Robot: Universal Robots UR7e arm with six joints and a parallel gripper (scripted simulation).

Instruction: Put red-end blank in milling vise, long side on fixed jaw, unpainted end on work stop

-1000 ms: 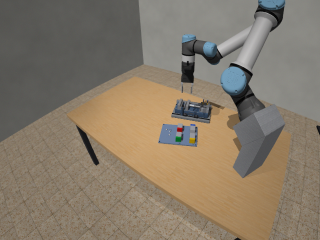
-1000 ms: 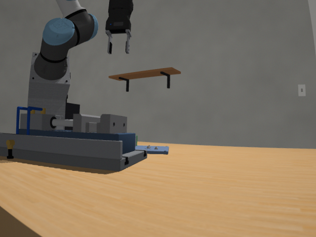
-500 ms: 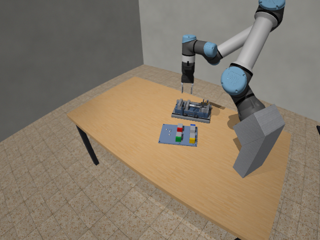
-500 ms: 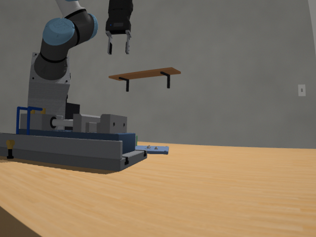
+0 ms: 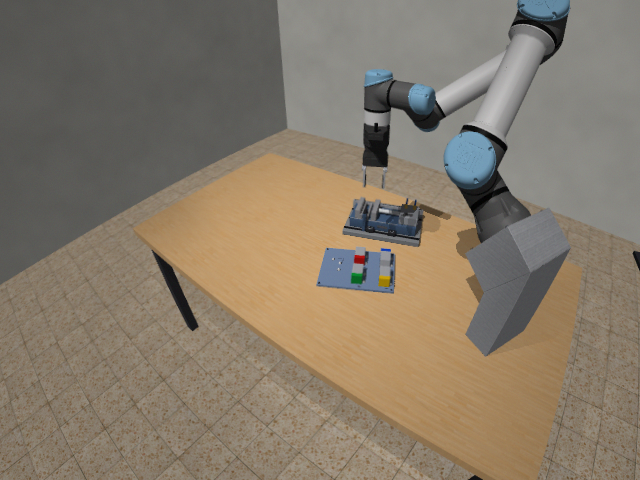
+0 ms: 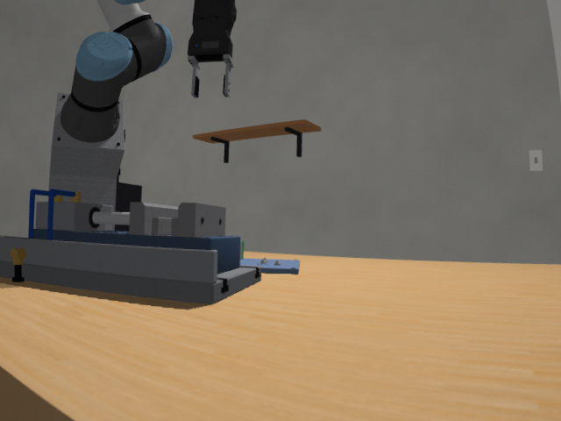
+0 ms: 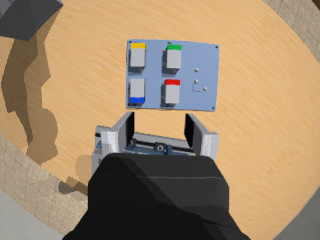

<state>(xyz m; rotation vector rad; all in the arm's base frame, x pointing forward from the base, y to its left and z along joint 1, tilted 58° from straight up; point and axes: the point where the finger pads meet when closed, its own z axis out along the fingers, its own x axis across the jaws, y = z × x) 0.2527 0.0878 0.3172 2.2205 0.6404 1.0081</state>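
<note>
From the top, the gripper [image 5: 374, 178] [image 6: 210, 86] [image 7: 159, 123] hangs above the vise [image 5: 385, 222] [image 6: 136, 253] [image 7: 175, 148], its 2 fingers pointing down and spread fully apart, nothing between them! The plate [image 5: 338, 279] [image 6: 289, 266] [image 7: 207, 62] sits on the table [image 5: 268, 248] [image 6: 385, 326] [image 7: 260, 100] near the vise, and there are 4 blanks on it. The red blank [image 5: 359, 255] [image 7: 172, 93] is lined up with the green blank [image 5: 357, 273] [image 7: 173, 58]; in the other row, the blue blank [image 5: 385, 257] [image 7: 137, 91] and the yellow blank [image 5: 384, 276] [image 7: 138, 56].

Over to the exterior view: the vise fills the near left, 2 blue hoses [image 6: 50, 215] standing at 1 end, the fixed jaw [image 6: 202, 219] at the other. High over it, the fingers are wide open. The plate peeks out behind, and a shelf [image 6: 258, 131] is up on the wall.

Now the wrist view, and here's the red blank, on the plate, its painted end facing green's bare one! Blue's painted end points the opposite way, toward the vise. The 2 dark pads [image 7: 191, 130] stand well apart, gripping nothing.

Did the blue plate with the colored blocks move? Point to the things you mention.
No, the blue plate [image 5: 330, 279] [image 6: 289, 265] [image 7: 207, 60] stays in the same spot, in front of the vise [image 5: 382, 238] [image 6: 109, 267] in the top view.
</note>
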